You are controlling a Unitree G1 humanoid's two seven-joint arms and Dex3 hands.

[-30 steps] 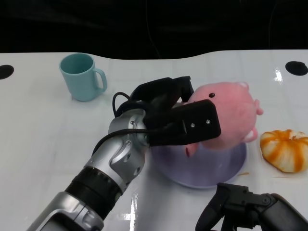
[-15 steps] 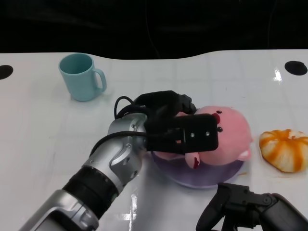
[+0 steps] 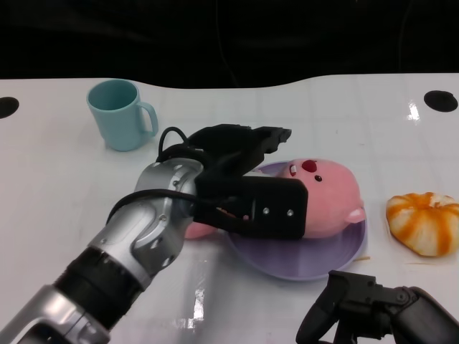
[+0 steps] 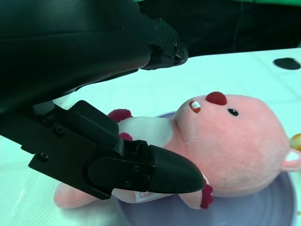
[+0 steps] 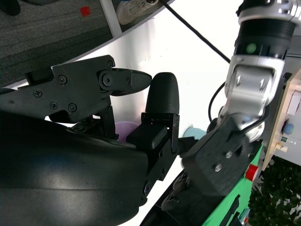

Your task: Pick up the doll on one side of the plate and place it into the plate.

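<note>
The pink plush doll (image 3: 323, 193) lies on its back in the lavender plate (image 3: 315, 261), face up. Its lower body hangs over the plate's left rim onto the table. My left hand (image 3: 244, 179) is spread around it: the fingers (image 3: 269, 135) reach out above it, clear of the plush, and the thumb lies in front of its body. The left wrist view shows the doll (image 4: 225, 141) on the plate (image 4: 277, 207) with a wide gap under the upper fingers (image 4: 160, 42). My right hand (image 3: 376, 312) rests near the table's front edge, holding nothing.
A teal mug (image 3: 122, 115) stands at the back left. An orange-and-white striped plush (image 3: 424, 222) lies just to the right of the plate. Black round holes (image 3: 441, 100) sit near the table's far corners.
My left hand has brought the doll down from above the plate onto it and pulled back to the left. Its fingers have spread apart, off the doll. The right hand has stayed still.
</note>
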